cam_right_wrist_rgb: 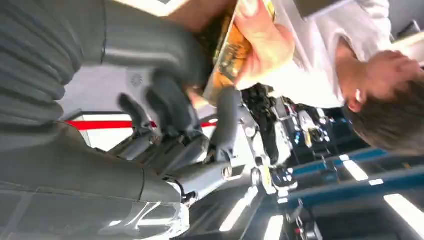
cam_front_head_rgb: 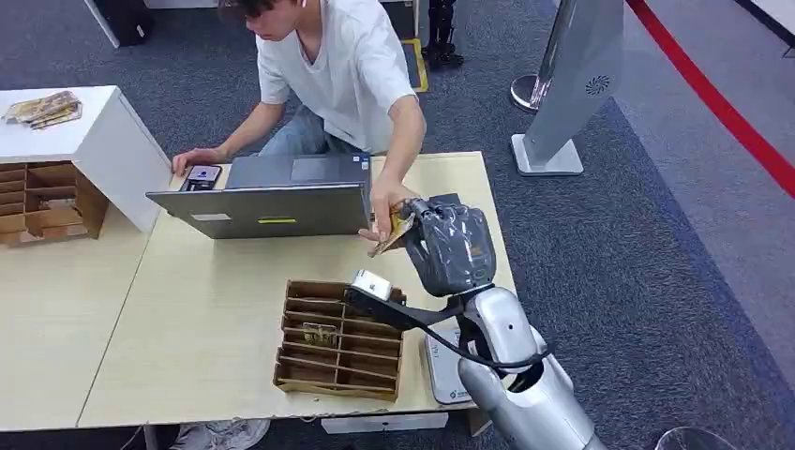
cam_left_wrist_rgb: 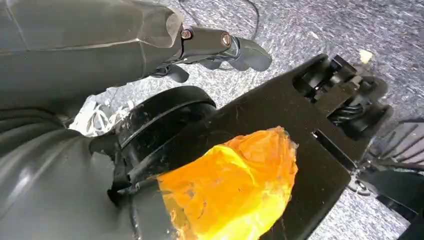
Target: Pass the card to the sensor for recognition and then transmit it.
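The card (cam_front_head_rgb: 394, 232), golden and patterned, is raised over the table's far right side, beside the laptop. My right hand (cam_front_head_rgb: 448, 246) grips its near end, and a person's hand (cam_front_head_rgb: 382, 200) holds its far end. In the right wrist view the card (cam_right_wrist_rgb: 227, 52) sits between my thumb and my dark fingers (cam_right_wrist_rgb: 222, 117), with the person's hand (cam_right_wrist_rgb: 262, 45) closed over it. The white flat sensor (cam_front_head_rgb: 441, 367) lies at the table's near right edge, partly hidden by my arm. My left hand (cam_left_wrist_rgb: 220, 47) hangs over the carpet, fingers apart and holding nothing.
A cardboard card rack (cam_front_head_rgb: 339, 339) stands on the table (cam_front_head_rgb: 202, 319) in front of me. The person sits behind an open laptop (cam_front_head_rgb: 267, 208) with a phone (cam_front_head_rgb: 202, 174) next to it. A white cabinet (cam_front_head_rgb: 112, 150) and another cardboard rack (cam_front_head_rgb: 42, 202) stand at the left.
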Controlling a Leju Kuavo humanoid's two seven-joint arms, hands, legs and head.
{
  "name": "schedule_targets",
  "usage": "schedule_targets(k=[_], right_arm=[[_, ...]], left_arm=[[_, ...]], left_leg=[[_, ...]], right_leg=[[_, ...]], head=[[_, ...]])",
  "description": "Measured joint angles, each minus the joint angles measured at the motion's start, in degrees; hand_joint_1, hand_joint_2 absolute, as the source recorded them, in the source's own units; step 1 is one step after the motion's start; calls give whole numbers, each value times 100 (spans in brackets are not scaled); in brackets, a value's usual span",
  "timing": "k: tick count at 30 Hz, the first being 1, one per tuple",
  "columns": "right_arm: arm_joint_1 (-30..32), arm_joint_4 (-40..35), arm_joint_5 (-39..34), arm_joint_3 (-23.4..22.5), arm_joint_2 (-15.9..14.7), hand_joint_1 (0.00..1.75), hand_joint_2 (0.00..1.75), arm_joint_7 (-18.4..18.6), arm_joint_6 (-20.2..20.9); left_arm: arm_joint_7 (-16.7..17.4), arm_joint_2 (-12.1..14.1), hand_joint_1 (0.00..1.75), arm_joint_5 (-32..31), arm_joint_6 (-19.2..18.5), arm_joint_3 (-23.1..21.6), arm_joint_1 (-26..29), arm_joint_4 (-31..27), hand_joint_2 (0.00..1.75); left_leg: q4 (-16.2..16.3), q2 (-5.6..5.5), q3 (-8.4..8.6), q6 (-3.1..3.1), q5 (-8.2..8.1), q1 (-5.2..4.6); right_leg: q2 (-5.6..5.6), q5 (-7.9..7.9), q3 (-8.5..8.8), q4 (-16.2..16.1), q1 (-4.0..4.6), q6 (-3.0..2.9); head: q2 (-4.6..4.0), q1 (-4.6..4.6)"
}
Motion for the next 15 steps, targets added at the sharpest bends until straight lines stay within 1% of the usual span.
schedule_targets(k=[4,12,13,15], right_arm=[[-30,86,96,-18,83,0,175,99,112],[-38,114,101,-29,112,0,175,144,125],[-38,118,101,-31,112,0,0,149,125],[-37,118,103,-33,112,0,0,149,118]], left_arm=[[-188,42,0,33,-90,0,12,0,0],[-228,92,0,33,-92,0,19,0,0],[-228,96,0,33,-92,0,20,0,0],[-230,101,0,24,-90,0,21,0,0]], left_leg=[[0,-1,0,0,0,1],[0,-1,-2,0,-1,0],[0,-1,-2,0,-1,0],[0,-1,-2,0,-1,0]], right_leg=[[0,0,-1,0,0,0],[-1,-1,-1,0,0,1],[-1,-1,-1,0,0,1],[0,-1,-1,0,0,1]], head=[[0,0],[0,0],[0,2],[0,0]])
